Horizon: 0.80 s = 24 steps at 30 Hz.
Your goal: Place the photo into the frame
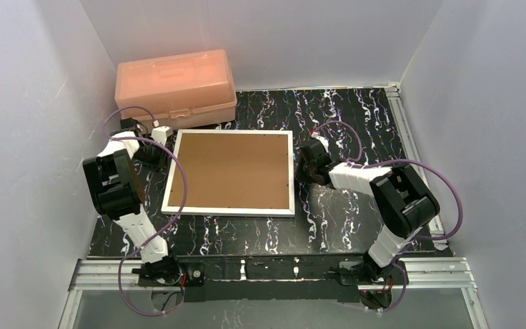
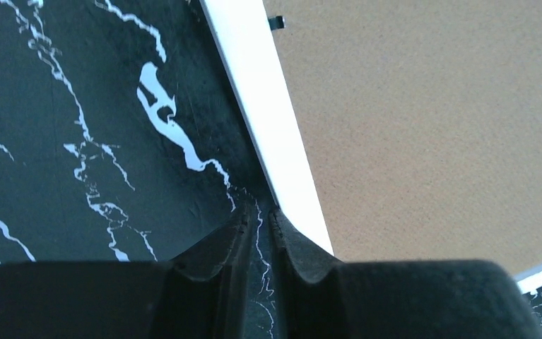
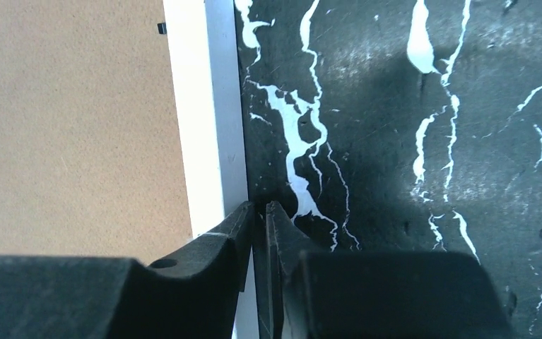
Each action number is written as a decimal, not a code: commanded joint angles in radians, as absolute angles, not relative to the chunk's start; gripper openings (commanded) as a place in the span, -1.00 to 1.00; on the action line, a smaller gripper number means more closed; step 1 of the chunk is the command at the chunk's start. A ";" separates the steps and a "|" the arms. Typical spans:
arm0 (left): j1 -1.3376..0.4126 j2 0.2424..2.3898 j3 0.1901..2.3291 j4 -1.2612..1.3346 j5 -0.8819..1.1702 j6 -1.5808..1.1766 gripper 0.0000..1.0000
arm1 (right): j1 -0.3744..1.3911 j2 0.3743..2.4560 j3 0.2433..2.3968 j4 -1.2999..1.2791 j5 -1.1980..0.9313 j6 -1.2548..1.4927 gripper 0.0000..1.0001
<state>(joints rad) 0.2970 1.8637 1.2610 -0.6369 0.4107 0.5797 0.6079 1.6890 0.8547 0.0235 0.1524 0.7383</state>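
text: none legible | labels, brands: none legible | numbers, signs: none legible | checked: top view, left wrist view, right wrist view

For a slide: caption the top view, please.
Frame lies flat with brown board inside, left pincer and right pincer at its sides, pink box behind.

The frame (image 1: 230, 210) is white, and the board (image 1: 232, 171) within it is plain brown. Beside the black left hand (image 2: 257, 220) and black right hand (image 3: 259, 213), the tabletop (image 1: 356, 116) is black with white marble veining. The box (image 1: 175, 86) beyond the left hand is translucent salmon-pink. The cables (image 1: 457, 199) are purple.
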 commanded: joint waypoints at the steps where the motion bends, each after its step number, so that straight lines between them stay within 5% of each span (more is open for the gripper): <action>1: 0.189 1.861 1.291 -0.847 0.879 0.537 -0.68 | 0.654 1.763 0.786 0.047 0.021 0.803 -0.42; 11: 0.224 1.881 1.311 -0.813 0.683 0.560 -0.57 | 0.654 1.754 0.765 0.037 0.037 0.804 -0.36; 18: 0.337 1.863 1.357 -0.786 0.689 0.429 -0.12 | 0.654 1.732 0.753 0.024 0.056 0.797 -0.28; 22: 0.405 1.845 1.429 -0.902 0.796 0.445 0.56 | 0.652 1.715 0.734 0.017 0.073 0.797 -0.19; 24: 0.432 1.825 1.434 -0.910 0.800 0.474 0.72 | 0.653 1.709 0.727 0.019 0.076 0.799 -0.17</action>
